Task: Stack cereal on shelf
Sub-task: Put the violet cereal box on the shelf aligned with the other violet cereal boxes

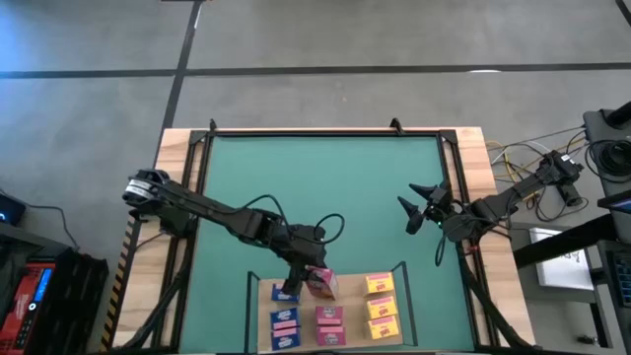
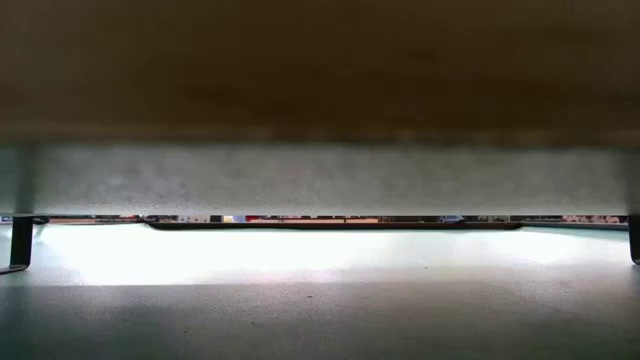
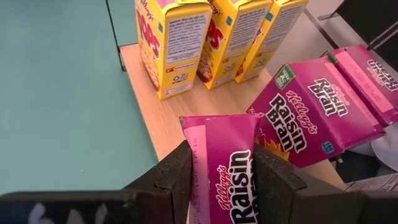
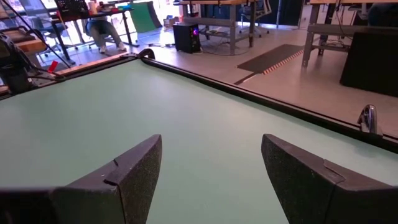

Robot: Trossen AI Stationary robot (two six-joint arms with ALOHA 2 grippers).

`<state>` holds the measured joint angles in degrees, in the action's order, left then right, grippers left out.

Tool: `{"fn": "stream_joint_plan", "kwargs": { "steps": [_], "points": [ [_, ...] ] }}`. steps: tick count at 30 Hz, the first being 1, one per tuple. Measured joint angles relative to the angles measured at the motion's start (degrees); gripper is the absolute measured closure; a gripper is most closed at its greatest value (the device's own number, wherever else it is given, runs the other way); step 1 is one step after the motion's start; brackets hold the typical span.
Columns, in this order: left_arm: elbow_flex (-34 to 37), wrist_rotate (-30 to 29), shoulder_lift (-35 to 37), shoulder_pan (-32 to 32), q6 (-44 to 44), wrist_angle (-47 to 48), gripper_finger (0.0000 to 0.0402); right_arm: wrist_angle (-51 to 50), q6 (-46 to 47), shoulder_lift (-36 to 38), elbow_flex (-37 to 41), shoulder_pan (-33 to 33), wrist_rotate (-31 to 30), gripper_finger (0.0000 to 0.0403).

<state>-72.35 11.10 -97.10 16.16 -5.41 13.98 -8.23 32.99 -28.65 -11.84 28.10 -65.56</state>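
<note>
left gripper (image 3: 221, 177) — clamped on a pink cereal box (image 3: 227, 155) over the shelf (image 3: 180, 109) (near edge of mat) | right gripper (image 4: 211, 174) — fingers apart, empty, above green mat (image 1: 325, 187) | yellow boxes (image 3: 211, 37) upright on shelf

The high view looks straight down on the whole counter (image 1: 325, 187). The low view sits at mat level, mostly blocked. Each wrist view peers forward past its own jaws — the left close on the shelf (image 3: 205, 109), which the high view also shows.
</note>
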Motion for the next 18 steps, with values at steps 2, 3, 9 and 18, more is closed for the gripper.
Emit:
{"fn": "stream_joint_plan", "kwargs": {
  "steps": [2,3,9,18],
  "points": [
    [-0.1,0.0,-0.2,0.1,0.0,0.0,0.0285,0.0,0.0,0.0,0.0,0.0,0.0,0.0138],
    [-0.2,0.0,-0.3,0.2,0.0,-0.1,0.0285,0.0,0.0,0.0,0.0,0.0,0.0,0.0138],
    [-0.2,-0.6,-0.3,0.2,-0.1,-0.3,0.0285,0.0,0.0,0.0,0.0,0.0,0.0,0.0138],
    [-0.2,-3.8,-0.3,0.6,1.0,-0.5,0.0285,0.0,0.0,0.0,0.0,0.0,0.0,0.0138]
  ]
}}
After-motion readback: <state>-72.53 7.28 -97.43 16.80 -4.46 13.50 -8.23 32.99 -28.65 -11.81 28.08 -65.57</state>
